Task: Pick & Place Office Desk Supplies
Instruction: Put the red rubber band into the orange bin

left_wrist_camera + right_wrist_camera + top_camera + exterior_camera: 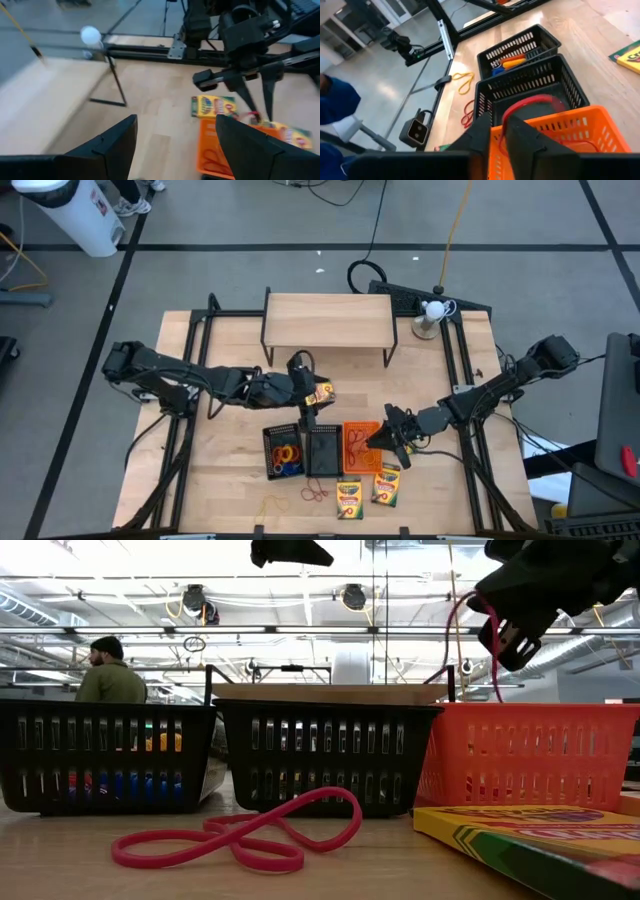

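The left gripper (175, 125) hovers beside the light wooden shelf with black legs (328, 319), its claw released and wide, with nothing between the fingers. To the right, the right gripper (497, 122) hangs just above the small orange mesh tray (580, 117), clenched on a thin red rubber band (530, 102) that loops over the tray. The band looks very light, soft and stretchy - it will flop and may cling to the pads. A pinch on one strand seems enough.
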### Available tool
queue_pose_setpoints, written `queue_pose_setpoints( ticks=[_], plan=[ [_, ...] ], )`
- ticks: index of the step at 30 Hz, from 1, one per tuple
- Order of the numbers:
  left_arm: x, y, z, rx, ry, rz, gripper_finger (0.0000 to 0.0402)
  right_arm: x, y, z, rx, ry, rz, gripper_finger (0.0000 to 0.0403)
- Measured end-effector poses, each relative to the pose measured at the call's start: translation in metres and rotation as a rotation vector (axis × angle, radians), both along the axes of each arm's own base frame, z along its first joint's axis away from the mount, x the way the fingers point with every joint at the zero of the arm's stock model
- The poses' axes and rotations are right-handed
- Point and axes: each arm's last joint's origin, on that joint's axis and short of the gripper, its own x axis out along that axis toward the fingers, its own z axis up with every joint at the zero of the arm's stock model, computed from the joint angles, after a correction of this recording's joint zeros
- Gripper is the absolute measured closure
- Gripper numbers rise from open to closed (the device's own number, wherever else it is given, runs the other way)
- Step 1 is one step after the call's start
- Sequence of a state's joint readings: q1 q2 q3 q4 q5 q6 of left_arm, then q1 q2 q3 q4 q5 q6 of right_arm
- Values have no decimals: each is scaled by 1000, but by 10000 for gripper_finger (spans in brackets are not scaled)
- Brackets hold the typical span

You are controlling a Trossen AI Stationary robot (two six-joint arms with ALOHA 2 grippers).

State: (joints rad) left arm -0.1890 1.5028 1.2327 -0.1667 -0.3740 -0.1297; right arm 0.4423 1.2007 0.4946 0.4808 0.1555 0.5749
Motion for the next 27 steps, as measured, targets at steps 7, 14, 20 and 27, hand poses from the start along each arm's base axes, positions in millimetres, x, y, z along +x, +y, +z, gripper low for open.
queue_pose_setpoints(
  ticks=[7,14,20,27],
  plan=[
    [0,-1,0,-79,-14,-11,130,0,0,0,-25,-8,-16,251],
    [0,-1,0,-89,-16,-8,131,0,0,1,-15,-13,-17,167],
    [0,-4,0,-132,-7,-76,131,0,1,0,-1,2,8,122],
    [0,-5,-1,-142,3,-100,131,-5,0,-11,89,154,-21,106]
  ],
)
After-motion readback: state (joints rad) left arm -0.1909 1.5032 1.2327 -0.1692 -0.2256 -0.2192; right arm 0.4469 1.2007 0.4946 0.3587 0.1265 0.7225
